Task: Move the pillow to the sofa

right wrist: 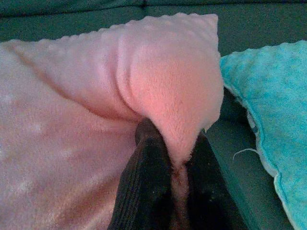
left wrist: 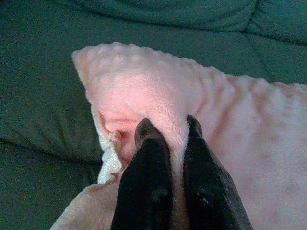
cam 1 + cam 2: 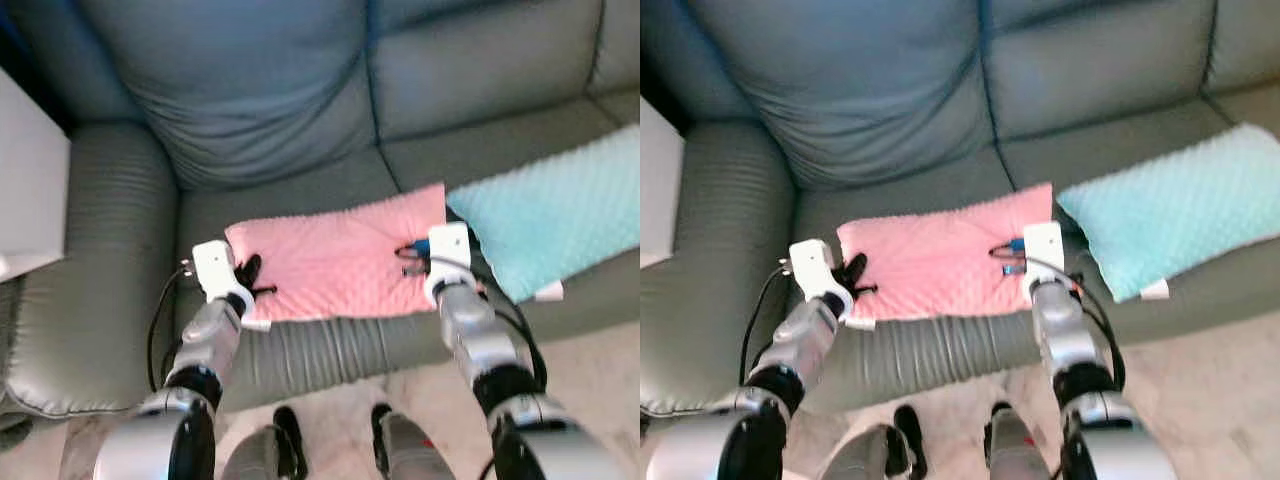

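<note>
Pink dimpled fleece pillow lies flat across the seat of the grey-green leather sofa, centre of the head frame, near edge at the seat's front lip. Left gripper is closed on a fold of fleece at the pillow's left end; right gripper is clamped on a bunched corner at its right end.

Risks, as judged from here:
- Both holds take only a pinch of cover, not the filling. If the arms pull back before letting go, the pillow could drag off the front lip to the pale floor.
- The right corner sits just beside the turquoise dimpled fleece pillow; a sideways move could snag or shove it.
- Fleece may catch on the fingers on opening.

Views compared:
- Wrist views show the pinches: fabric squeezed between the left fingers, and a puffed corner over the right fingers. The head views are too blurred for that.
- Head views give the layout: pillow on seat, white cabinet at left edge, the robot's feet at lower centre.
</note>
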Robot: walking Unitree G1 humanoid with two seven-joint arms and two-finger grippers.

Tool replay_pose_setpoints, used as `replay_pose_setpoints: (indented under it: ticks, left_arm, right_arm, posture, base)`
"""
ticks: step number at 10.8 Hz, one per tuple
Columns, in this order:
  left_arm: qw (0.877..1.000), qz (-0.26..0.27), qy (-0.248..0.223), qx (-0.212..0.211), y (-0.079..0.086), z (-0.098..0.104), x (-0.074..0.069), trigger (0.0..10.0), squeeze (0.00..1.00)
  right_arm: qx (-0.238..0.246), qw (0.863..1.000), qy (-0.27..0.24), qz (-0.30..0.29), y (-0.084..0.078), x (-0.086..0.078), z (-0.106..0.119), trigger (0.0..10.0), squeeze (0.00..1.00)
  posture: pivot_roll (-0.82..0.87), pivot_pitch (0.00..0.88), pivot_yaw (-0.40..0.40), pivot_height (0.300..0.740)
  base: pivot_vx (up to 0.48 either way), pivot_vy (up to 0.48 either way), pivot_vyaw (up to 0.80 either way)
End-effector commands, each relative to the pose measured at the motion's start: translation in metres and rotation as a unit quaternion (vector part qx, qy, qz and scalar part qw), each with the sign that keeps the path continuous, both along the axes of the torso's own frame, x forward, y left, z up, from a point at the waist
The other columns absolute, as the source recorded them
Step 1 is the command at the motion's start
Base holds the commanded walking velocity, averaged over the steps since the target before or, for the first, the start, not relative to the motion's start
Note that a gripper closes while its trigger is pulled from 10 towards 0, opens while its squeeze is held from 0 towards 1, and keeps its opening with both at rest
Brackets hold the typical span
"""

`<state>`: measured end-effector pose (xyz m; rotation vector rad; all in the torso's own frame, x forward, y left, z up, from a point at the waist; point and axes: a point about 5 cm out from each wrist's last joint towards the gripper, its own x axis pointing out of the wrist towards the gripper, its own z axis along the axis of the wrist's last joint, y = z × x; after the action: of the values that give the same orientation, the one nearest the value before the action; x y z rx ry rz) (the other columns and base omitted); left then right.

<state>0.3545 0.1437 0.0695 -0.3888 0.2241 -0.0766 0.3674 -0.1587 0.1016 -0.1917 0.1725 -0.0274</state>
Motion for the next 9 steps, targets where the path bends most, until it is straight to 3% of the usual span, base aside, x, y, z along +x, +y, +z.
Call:
replay_pose_setpoints:
  ticks: [1, 4, 9]
  left_arm:
    - [0.999, 0.025, 0.027, -0.007, 0.01, -0.01, -0.006, 10.0, 0.0]
    - [0.997, 0.066, 0.035, -0.003, 0.019, -0.012, -0.007, 10.0, 0.0]
    - [0.998, 0.064, 0.028, -0.003, 0.018, -0.008, -0.003, 10.0, 0.0]
  right_arm:
    - [0.003, 1.0, 0.007, -0.011, 0.0, -0.002, -0.006, 10.0, 0.0]
    - [0.0, 1.0, -0.004, -0.012, -0.002, 0.004, 0.001, 10.0, 0.0]
    - [-0.004, 0.999, -0.035, -0.015, -0.003, 0.01, 0.011, 10.0, 0.0]
  posture:
    - [-0.27, 0.425, 0.13, 0.74]
    - [-0.28, 0.439, 0.115, 0.74]
    - [-0.26, 0.451, 0.116, 0.74]
  base:
    - [0.0, 0.0, 0.0]
    - [0.0, 0.0, 0.0]
    - [0.0, 0.0, 0.0]
